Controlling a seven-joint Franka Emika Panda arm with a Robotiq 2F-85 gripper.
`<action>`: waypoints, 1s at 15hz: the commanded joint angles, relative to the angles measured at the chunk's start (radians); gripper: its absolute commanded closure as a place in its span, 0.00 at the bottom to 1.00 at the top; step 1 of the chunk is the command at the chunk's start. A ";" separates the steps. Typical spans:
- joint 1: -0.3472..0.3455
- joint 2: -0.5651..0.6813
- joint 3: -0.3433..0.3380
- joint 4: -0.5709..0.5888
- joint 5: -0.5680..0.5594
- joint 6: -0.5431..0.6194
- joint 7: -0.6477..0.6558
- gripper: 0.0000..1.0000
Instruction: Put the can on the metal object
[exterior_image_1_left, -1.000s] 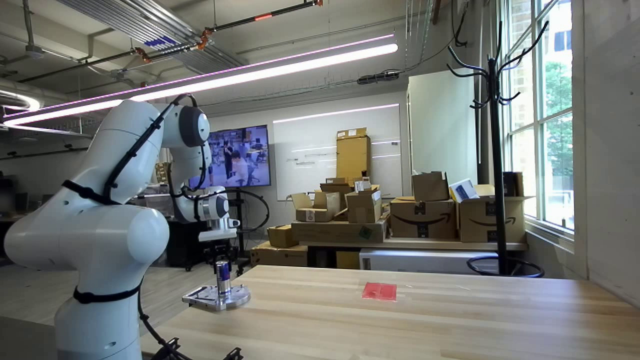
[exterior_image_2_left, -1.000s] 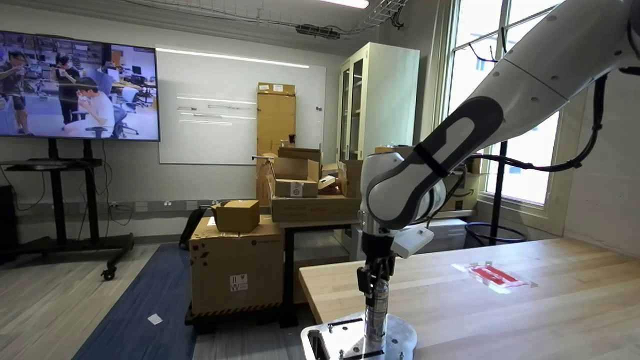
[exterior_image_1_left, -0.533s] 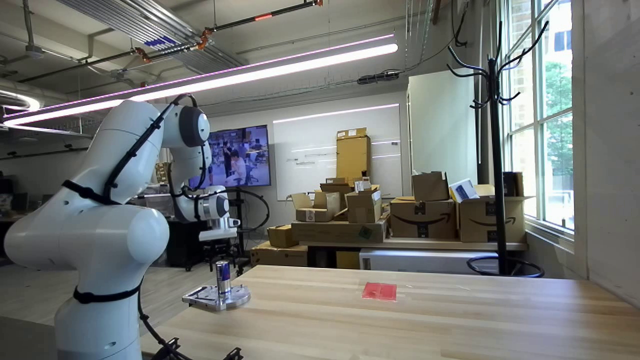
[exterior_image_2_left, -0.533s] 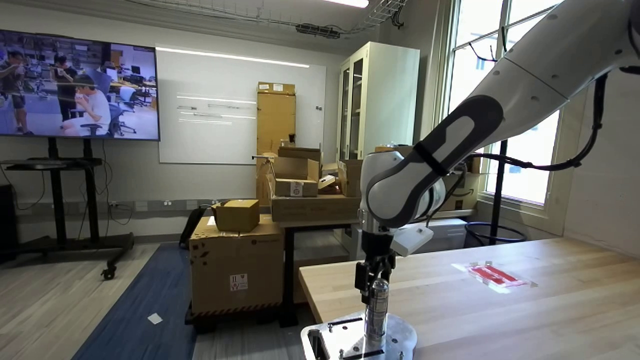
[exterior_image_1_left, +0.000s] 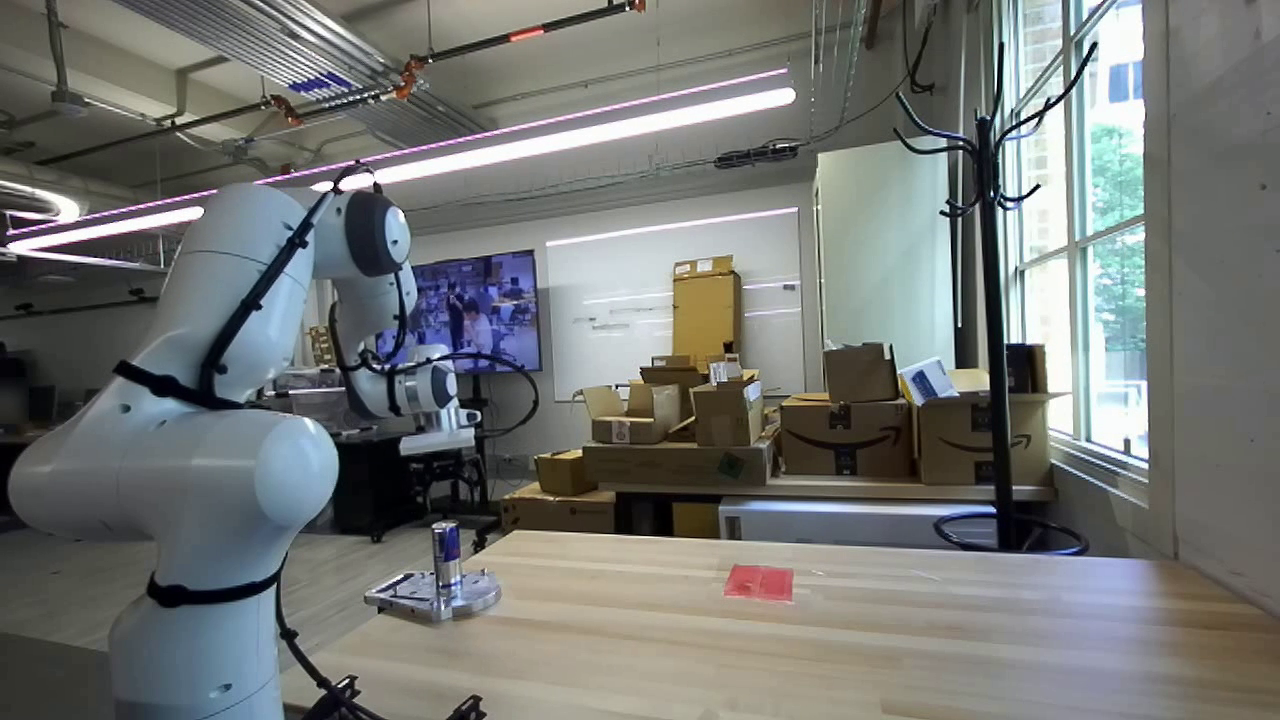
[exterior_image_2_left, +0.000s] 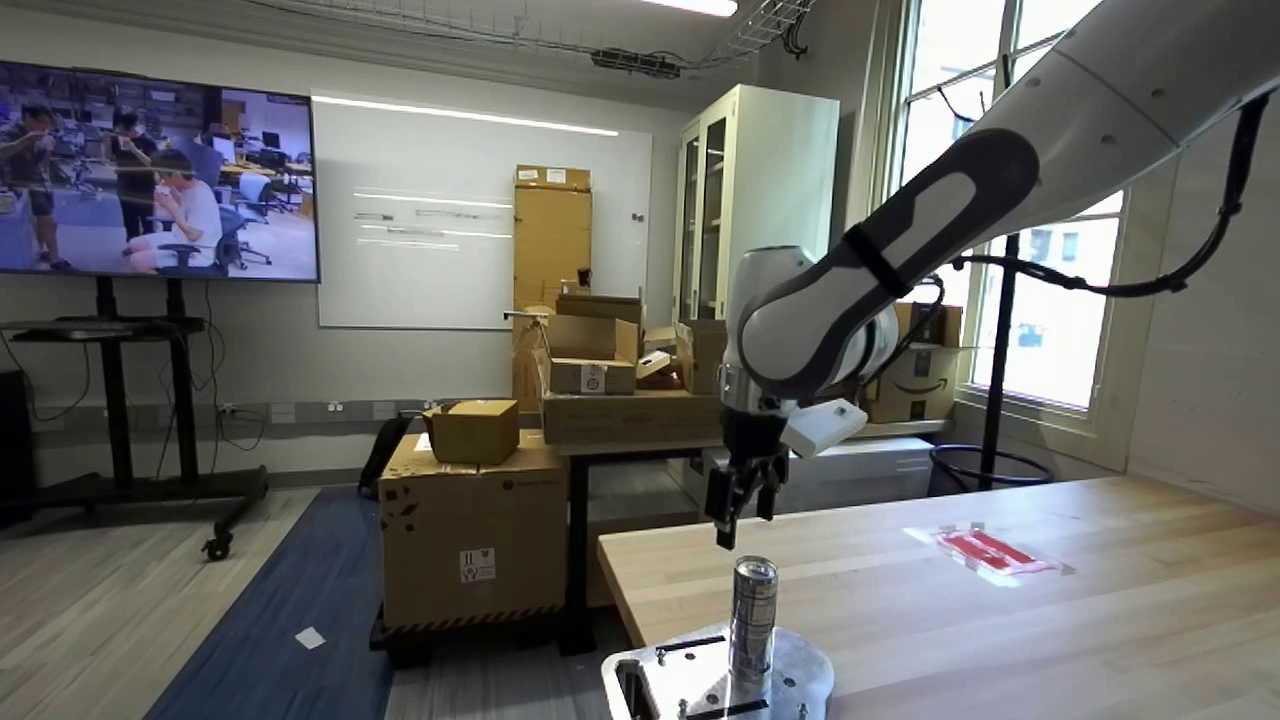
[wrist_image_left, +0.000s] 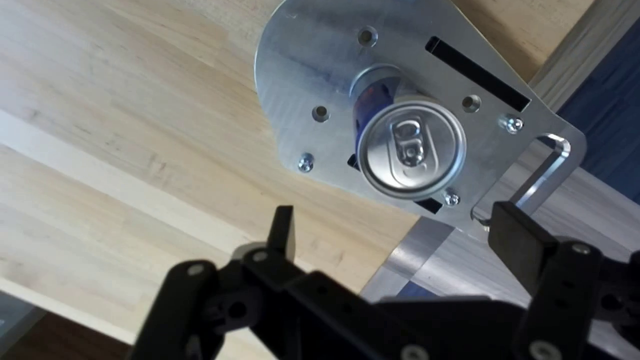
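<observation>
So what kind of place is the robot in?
It looks like a robotics lab, though I can't be sure: there's a robot arm, a whiteboard and a large flat-screen display.

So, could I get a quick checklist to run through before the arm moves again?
1. The can upright: ok, standing on its base.
2. The can resting on the metal object: ok.
3. Gap between the gripper and the can: ok, visible in an exterior view.
4. The gripper open: ok, fingers apart in the wrist view.
5. The metal object wholly over the table: not ok, its handle end juts past the edge.
6. The metal object fastened down: cannot tell.
</observation>
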 joint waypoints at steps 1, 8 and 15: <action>0.004 -0.140 -0.002 -0.042 -0.023 -0.077 0.038 0.00; -0.054 -0.293 -0.034 -0.071 0.008 -0.156 0.055 0.00; -0.164 -0.381 -0.116 -0.139 0.088 -0.154 0.032 0.00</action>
